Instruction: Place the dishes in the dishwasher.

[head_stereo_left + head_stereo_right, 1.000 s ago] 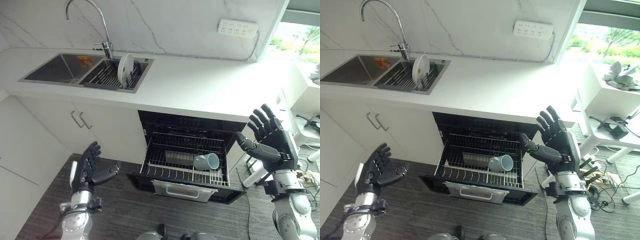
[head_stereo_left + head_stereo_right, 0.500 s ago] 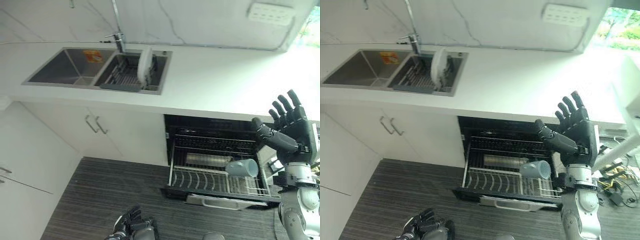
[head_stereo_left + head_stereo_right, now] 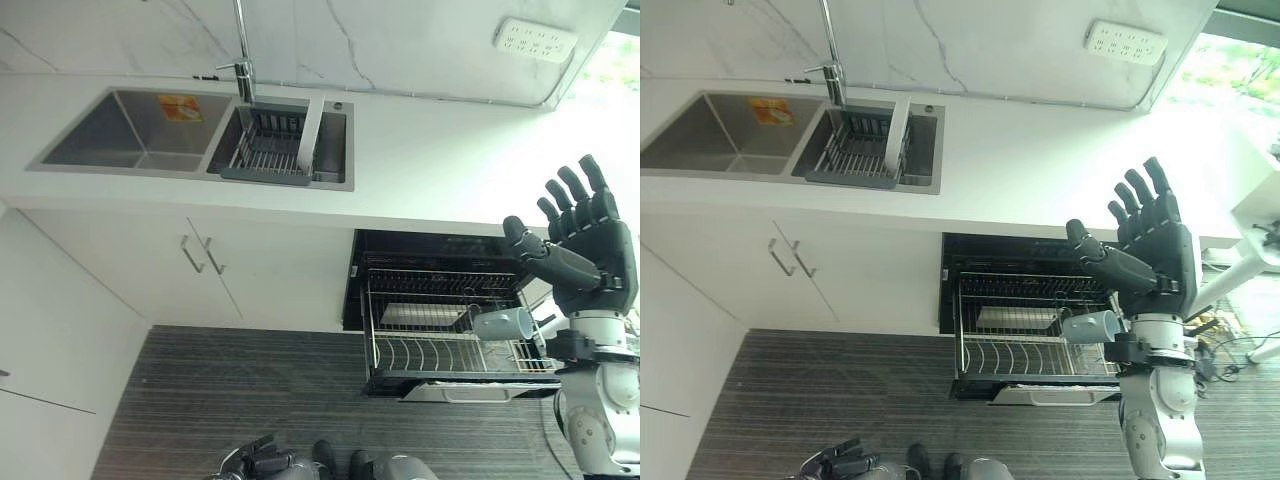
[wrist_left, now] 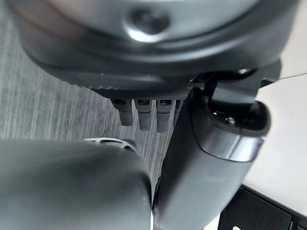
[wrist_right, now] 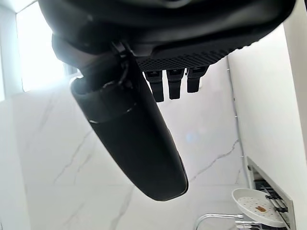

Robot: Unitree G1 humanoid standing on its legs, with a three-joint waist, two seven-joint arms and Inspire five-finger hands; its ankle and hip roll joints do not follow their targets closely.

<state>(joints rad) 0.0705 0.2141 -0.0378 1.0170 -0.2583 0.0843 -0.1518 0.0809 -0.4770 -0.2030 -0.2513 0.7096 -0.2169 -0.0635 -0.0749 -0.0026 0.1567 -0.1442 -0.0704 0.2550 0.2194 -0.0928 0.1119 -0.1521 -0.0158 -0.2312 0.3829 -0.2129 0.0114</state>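
A white plate (image 3: pixel 312 135) stands on edge in the dark dish rack (image 3: pixel 265 160) in the right sink basin; the right wrist view shows it too, plate (image 5: pixel 259 206). Under the counter the dishwasher is open with its wire rack (image 3: pixel 440 352) pulled out. A pale blue mug (image 3: pixel 503 323) lies on its side at the rack's right end. My right hand (image 3: pixel 585 235) is raised to the right of the dishwasher, fingers spread and holding nothing. My left hand (image 3: pixel 255 462) hangs low near the floor, fingers relaxed (image 4: pixel 144 112), holding nothing.
A tall faucet (image 3: pixel 243 50) rises behind the sink, and the left basin (image 3: pixel 130 130) holds nothing. White cabinet doors with handles (image 3: pixel 200 255) stand left of the dishwasher. A wall socket (image 3: pixel 535 40) sits at the back right. Dark striped floor (image 3: pixel 250 390) lies in front.
The camera has swung, so sink and dishwasher shift in the picture. My left hand has dropped from waist height to the bottom edge. The right hand stays raised and open.
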